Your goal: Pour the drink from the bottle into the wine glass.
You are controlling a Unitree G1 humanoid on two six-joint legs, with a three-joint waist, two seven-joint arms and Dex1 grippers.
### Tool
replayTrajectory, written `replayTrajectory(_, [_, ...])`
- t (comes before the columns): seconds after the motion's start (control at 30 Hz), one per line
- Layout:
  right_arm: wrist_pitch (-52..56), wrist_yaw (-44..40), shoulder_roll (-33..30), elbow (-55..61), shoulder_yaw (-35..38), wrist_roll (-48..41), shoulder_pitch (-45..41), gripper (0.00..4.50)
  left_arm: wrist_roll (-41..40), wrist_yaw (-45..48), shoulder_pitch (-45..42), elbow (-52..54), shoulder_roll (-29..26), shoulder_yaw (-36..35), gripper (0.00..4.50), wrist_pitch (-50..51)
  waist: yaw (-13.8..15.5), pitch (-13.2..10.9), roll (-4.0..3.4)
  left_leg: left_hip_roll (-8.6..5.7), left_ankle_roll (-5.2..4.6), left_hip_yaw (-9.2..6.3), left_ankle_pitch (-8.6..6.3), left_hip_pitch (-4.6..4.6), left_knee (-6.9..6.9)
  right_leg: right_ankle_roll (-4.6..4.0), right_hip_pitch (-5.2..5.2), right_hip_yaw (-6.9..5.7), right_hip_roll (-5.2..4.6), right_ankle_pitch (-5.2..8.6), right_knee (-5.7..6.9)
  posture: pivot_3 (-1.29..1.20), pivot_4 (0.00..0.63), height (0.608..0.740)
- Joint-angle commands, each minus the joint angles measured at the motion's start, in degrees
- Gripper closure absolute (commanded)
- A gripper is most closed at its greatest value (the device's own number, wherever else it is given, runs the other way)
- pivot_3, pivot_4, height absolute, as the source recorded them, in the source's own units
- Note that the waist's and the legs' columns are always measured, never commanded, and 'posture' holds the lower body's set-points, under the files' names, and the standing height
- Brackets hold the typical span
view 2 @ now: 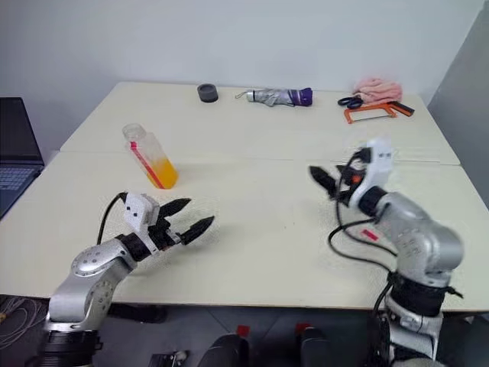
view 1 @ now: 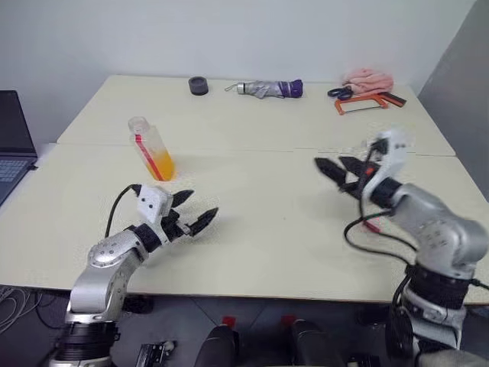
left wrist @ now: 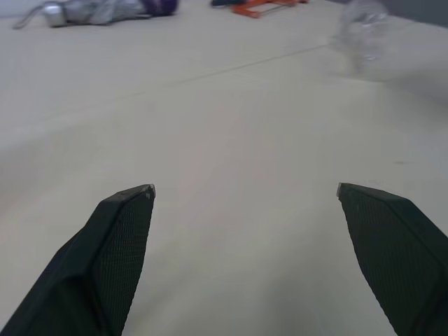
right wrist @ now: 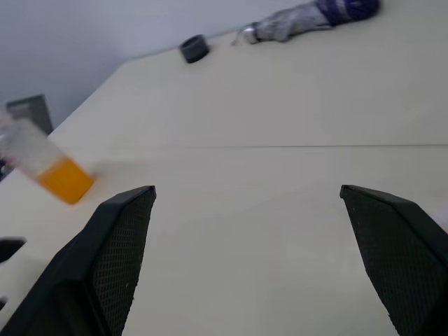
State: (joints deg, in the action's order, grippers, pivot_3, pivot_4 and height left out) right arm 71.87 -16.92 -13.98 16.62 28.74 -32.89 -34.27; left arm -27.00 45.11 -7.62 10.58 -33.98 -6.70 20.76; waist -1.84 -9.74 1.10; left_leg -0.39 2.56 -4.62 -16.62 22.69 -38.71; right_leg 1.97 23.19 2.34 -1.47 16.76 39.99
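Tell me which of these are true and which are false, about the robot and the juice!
1. The bottle stands on the table with orange drink inside. True.
2. The left gripper is holding the bottle. False: it is open and empty, apart from the bottle.
3. The right gripper is open and holds nothing. True.
4. The umbrella lies right beside the bottle. False: it lies folded near the table's far edge, well apart from the bottle.
5. The bottle is full to the top. False: the drink fills only its lower part.
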Motion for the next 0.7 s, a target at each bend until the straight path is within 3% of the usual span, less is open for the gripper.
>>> replayTrajectory(0.03, [5.3,5.5,-1.4,-9.4,9.1,-1.4,-5.6,0.00,-3.2,7.7,-2.5,2.6,-3.9,1.4,0.03,2.8,-0.1,0.0,-0.05,0.00,0.00,0.04,0.00,-0.02,0.00,0.00,0.00,0.03,0.08,0.00,0.00,0.00,0.150,0.740])
replayTrajectory(0.23, [3.3,6.9,-6.2,-32.5,13.4,-0.3,-12.6,0.00,-3.0,17.6,-8.5,0.9,-7.6,6.2,0.03,3.2,-0.3,-0.1,-0.18,-0.02,-0.01,0.34,-0.01,-0.05,0.05,-0.01,0.01,0.11,0.18,0.01,-0.02,0.00,0.150,0.740])
replayTrajectory(0.47, [-10.9,0.8,-10.2,-56.8,9.9,1.4,-19.6,0.00,-1.8,21.2,-13.3,-1.2,-6.3,9.4,0.03,2.6,-1.4,-0.1,-0.25,0.00,-0.02,0.48,-0.01,-0.02,0.07,-0.01,0.04,0.16,0.21,0.00,-0.02,0.00,0.150,0.740])
replayTrajectory(0.7, [-22.8,-5.5,-12.2,-72.9,5.5,3.7,-25.2,0.00,-1.1,22.1,-14.5,-2.3,-5.7,9.9,0.03,2.3,-1.5,-0.1,-0.25,0.04,-0.02,0.46,-0.01,-0.01,0.07,-0.01,0.04,0.15,0.22,0.00,-0.04,0.00,0.150,0.740])
